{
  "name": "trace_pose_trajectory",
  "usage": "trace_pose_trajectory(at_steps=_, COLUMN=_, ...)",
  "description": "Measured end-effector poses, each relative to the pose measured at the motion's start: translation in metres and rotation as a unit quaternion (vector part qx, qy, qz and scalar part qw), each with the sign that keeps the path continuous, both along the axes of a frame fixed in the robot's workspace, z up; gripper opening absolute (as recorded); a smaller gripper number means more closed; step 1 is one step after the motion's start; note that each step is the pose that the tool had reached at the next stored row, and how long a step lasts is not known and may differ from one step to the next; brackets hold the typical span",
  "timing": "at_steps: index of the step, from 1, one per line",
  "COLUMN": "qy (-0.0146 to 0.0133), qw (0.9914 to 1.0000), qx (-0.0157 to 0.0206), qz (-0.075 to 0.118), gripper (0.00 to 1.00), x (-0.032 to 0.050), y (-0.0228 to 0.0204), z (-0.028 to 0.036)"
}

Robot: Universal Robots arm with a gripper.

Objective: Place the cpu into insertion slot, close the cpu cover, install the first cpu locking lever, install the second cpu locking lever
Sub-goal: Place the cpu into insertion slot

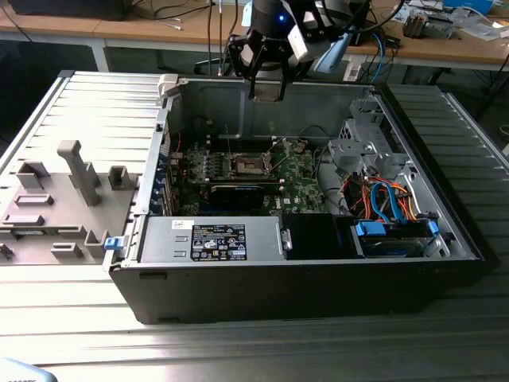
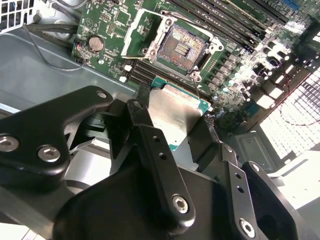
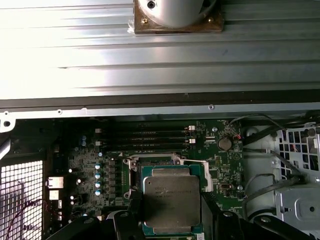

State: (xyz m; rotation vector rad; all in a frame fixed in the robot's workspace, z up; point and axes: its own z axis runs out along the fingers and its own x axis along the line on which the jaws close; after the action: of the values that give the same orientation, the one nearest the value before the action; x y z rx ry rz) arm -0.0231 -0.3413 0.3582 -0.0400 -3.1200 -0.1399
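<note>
My gripper hangs above the open computer case, over its rear wall, and is shut on the cpu. In both wrist views the cpu, a flat square chip with a dull silver top and green edge, sits between the black fingers. The insertion slot lies uncovered on the green motherboard, its dark contact field showing. Beside the slot, the cpu cover, a thin silvery frame, is swung open. In the first wrist view the held cpu hides most of the slot; only its rim shows.
Long memory slots run beside the socket. A black expansion card, the power supply and a drive cage with coloured cables crowd the case. A grey fixture block lies at the exterior view's left.
</note>
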Motion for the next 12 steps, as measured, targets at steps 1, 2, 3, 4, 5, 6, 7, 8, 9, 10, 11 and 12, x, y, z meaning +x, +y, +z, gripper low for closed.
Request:
trace_pose_trajectory(at_steps=1, qy=0.0, qw=1.0, qx=0.0, qz=0.0, gripper=0.55, x=0.0, y=0.0, z=-0.0001)
trace_pose_trajectory(at_steps=2, qy=0.0, qw=1.0, qx=0.0, qz=0.0, gripper=0.55, x=0.0, y=0.0, z=-0.0003)
trace_pose_trajectory(at_steps=3, qy=0.0, qw=1.0, qx=0.0, qz=0.0, gripper=0.55, x=0.0, y=0.0, z=-0.0005)
trace_pose_trajectory(at_steps=4, qy=0.0, qw=1.0, qx=0.0, qz=0.0, gripper=0.55, x=0.0, y=0.0, z=-0.0006)
trace_pose_trajectory(at_steps=5, qy=0.0, qw=1.0, qx=0.0, qz=0.0, gripper=0.55, x=0.0, y=0.0, z=-0.0008)
trace_pose_trajectory(at_steps=6, qy=0.0, qw=1.0, qx=0.0, qz=0.0, gripper=0.55, x=0.0, y=0.0, z=-0.0009)
trace_pose_trajectory(at_steps=7, qy=0.0, qw=1.0, qx=0.0, qz=0.0, gripper=0.55, x=0.0, y=0.0, z=-0.0011)
trace_pose_trajectory(at_steps=8, qy=0.0, qw=1.0, qx=0.0, qz=0.0, gripper=0.55, x=0.0, y=0.0, z=-0.0013)
trace_pose_trajectory(at_steps=9, qy=0.0, qw=1.0, qx=0.0, qz=0.0, gripper=0.55, x=0.0, y=0.0, z=-0.0015)
trace_pose_trajectory(at_steps=10, qy=0.0, qw=1.0, qx=0.0, qz=0.0, gripper=0.55, x=0.0, y=0.0, z=-0.0017)
trace_pose_trajectory(at_steps=11, qy=0.0, qw=1.0, qx=0.0, qz=0.0, gripper=0.55, x=0.0, y=0.0, z=-0.002)
trace_pose_trajectory(at_steps=12, qy=0.0, qw=1.0, qx=0.0, qz=0.0, gripper=0.55, x=0.0, y=0.0, z=-0.0022)
